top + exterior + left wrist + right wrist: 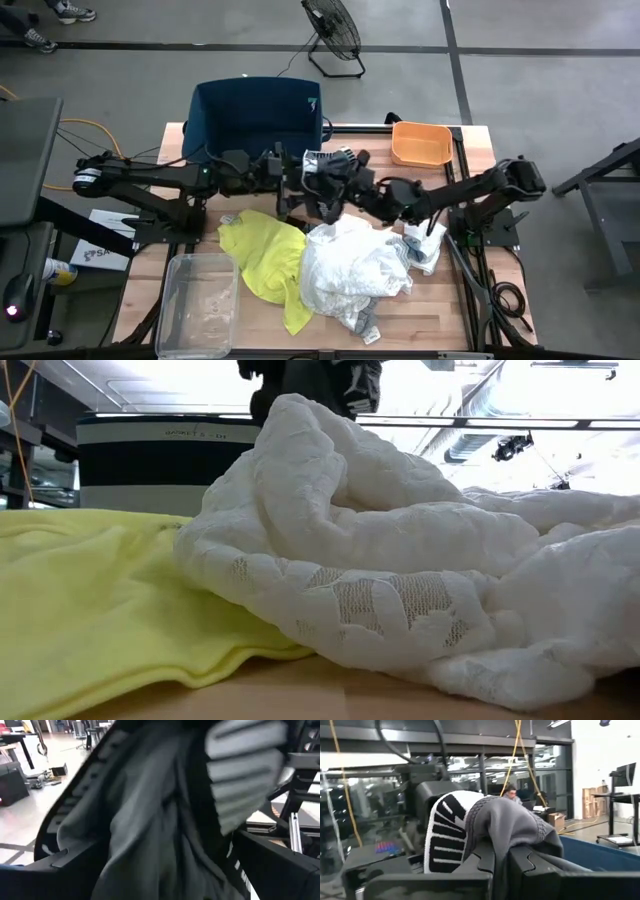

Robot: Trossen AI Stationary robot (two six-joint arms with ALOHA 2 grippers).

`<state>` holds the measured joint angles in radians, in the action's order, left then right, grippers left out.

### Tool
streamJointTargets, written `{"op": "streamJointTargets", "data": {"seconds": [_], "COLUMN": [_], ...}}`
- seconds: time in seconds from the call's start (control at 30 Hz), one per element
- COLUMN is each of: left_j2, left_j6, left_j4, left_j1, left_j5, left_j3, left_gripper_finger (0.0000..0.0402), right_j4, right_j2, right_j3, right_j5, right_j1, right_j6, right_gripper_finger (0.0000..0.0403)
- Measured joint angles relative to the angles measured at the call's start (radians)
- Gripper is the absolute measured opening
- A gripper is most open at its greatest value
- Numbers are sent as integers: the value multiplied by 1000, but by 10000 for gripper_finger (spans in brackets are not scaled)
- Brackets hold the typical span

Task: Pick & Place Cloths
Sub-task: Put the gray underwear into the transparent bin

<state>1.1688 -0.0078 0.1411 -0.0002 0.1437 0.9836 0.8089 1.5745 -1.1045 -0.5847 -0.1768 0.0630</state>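
Observation:
Both arms meet over the table's far middle, just in front of the dark-blue bin. My right gripper is shut on the black-and-white patterned piece, which has a grey side. My left gripper faces it from the left. Its fingers stand wide apart on either side of the same piece, which fills its view. The neon-yellow garment and the large white garment lie crumpled on the table. The small white-blue rag lies to their right. My right gripper pinches the patterned piece between its two fingers at a grey fold. The cloth humps up and drapes over the fingertips, lifted clear of the table. My left gripper has the cloth between its open fingers; whether they touch it I cannot tell.
A small orange tray sits at the far right of the table. A clear plastic container stands at the near left corner. The garments cover the near middle. A floor fan and a person show beyond the table.

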Motion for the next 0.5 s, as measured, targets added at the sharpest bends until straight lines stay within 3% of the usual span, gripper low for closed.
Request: {"op": "streamJointTargets", "data": {"seconds": [0.3,0.5], "left_j2": [-1,-1], "left_j6": [0,-1], "left_j4": [33,37], "left_j1": [-1,0], "left_j5": [-67,-76], "left_j3": [0,0], "left_gripper_finger": [397,394], "right_j4": [-52,-52], "right_j2": [36,36], "right_j3": [-97,-97], "right_j5": [156,166], "right_j1": [9,10], "right_j6": [-55,-63], "right_gripper_finger": [5,5]}}
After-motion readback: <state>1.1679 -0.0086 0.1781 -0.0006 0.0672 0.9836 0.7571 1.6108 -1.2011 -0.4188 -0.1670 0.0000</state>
